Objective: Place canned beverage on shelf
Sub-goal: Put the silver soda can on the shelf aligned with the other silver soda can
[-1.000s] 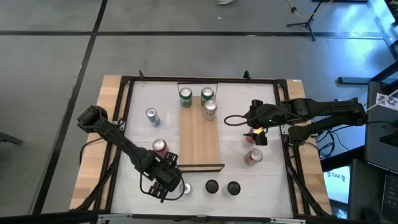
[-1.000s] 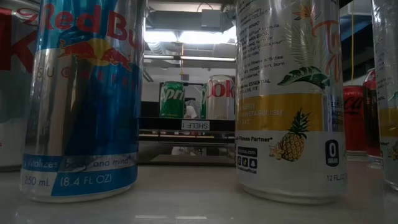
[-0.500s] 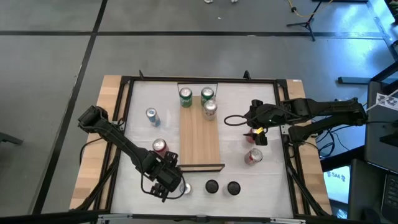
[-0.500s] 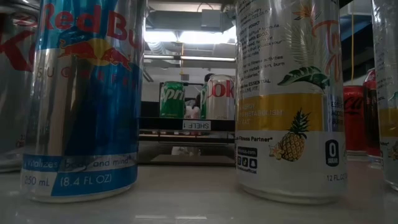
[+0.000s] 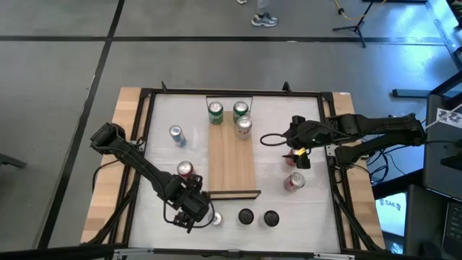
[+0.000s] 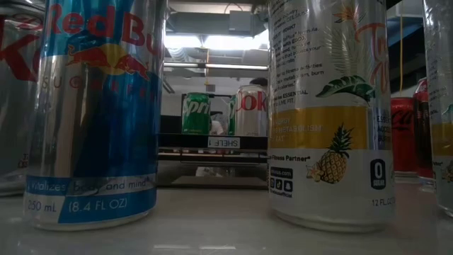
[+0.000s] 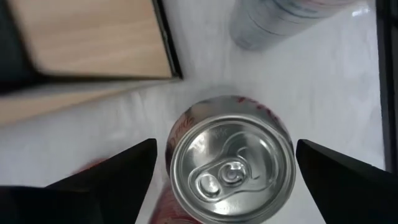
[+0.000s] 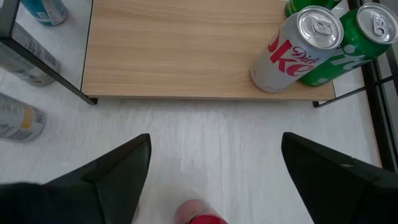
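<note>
The shelf (image 5: 232, 159) is a light-wood plank in the middle of the table. Two green cans (image 5: 215, 112) (image 5: 240, 110) and a silver Diet Coke can (image 5: 244, 126) stand on its far end. A silver can with red lettering (image 7: 231, 168) stands upright on the table just past the shelf's near left corner. My left gripper (image 7: 227, 171) hangs over it, pointing down, open. Its fingers (image 7: 134, 168) stand on either side of the can top, apart from it. My right gripper (image 8: 214, 168) is open above the table to the right of the shelf (image 8: 186, 50).
Along the near edge stand a blue Red Bull can (image 6: 99, 113) and a pineapple-print can (image 6: 329, 113). Loose cans also stand left of the shelf, blue (image 5: 177, 135) and red (image 5: 185, 170), and right of it, red (image 5: 294, 181). The shelf's middle and near part are bare.
My left gripper has rolled a little about its own axis while staying above the silver can. In the low view that can, at the left edge, has shifted slightly. My right arm has kept still.
</note>
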`<state>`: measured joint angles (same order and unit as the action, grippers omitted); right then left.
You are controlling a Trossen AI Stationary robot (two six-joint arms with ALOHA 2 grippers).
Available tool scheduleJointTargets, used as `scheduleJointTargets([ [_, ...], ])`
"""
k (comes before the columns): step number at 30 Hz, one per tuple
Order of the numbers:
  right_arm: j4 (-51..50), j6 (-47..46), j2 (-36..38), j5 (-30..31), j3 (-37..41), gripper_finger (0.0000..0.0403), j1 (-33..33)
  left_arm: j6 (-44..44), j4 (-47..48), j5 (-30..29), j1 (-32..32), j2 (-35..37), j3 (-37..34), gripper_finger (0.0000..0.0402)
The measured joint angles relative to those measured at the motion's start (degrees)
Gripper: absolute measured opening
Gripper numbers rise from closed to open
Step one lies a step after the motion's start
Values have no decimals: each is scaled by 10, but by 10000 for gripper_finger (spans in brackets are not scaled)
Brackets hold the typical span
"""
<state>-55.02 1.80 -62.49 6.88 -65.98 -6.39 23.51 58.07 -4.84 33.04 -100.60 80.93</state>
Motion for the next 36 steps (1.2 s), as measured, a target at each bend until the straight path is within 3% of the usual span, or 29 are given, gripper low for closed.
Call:
scheduleJointTargets([
  [6,0,0,0,0,0,356,0,68,-1,-1,4,0,0,373],
  [30,0,0,0,0,0,356,0,79,-16,-2,5,-3,-15,373],
  [36,0,0,0,0,0,356,0,79,-36,-3,5,-3,-15,355],
])
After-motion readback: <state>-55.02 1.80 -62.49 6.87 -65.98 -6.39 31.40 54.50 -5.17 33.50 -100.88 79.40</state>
